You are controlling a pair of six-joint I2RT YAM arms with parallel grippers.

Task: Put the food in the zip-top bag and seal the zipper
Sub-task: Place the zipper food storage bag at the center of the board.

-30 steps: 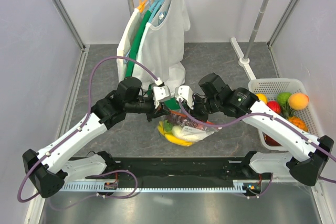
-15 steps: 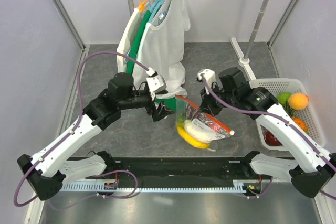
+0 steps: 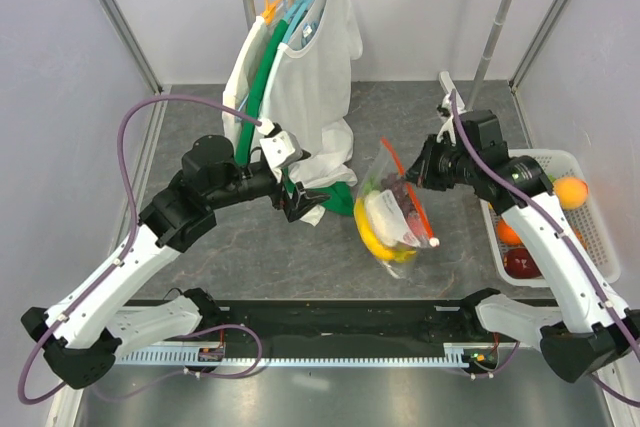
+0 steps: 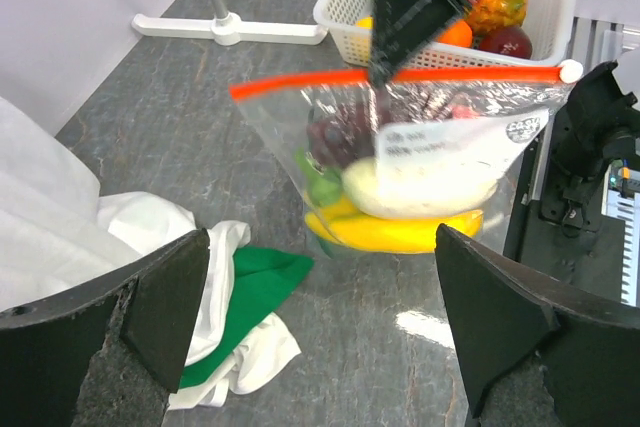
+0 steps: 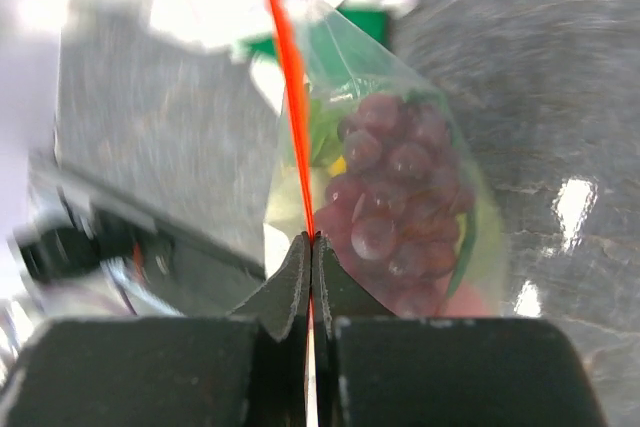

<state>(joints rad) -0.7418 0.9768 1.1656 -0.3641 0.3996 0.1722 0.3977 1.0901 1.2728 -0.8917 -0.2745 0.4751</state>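
Note:
The clear zip-top bag (image 3: 392,219) hangs in the air from my right gripper (image 3: 414,175), which is shut on the red-orange zipper (image 3: 410,197). A white slider (image 3: 435,243) sits at the strip's low end. The food inside shows in the left wrist view: a yellow banana (image 4: 400,233), a white piece (image 4: 420,185), dark red grapes (image 4: 335,133) and something green. In the right wrist view the fingertips (image 5: 311,243) pinch the zipper (image 5: 285,77) beside the grapes (image 5: 400,187). My left gripper (image 3: 305,204) is open to the left of the bag, apart from it, with nothing between its fingers (image 4: 165,297).
A white slatted basket (image 3: 555,155) with fruit stands at the right, behind the bag in the left wrist view (image 4: 345,22). A clothes rack with hanging shirts (image 3: 300,57) fills the back; white and green cloth (image 4: 230,287) trails on the table. The rack's white foot (image 3: 460,102) lies back right.
My left gripper has opened, let go of the bag and moved up. My right gripper has carried the bag up and to the right, where it now hangs.

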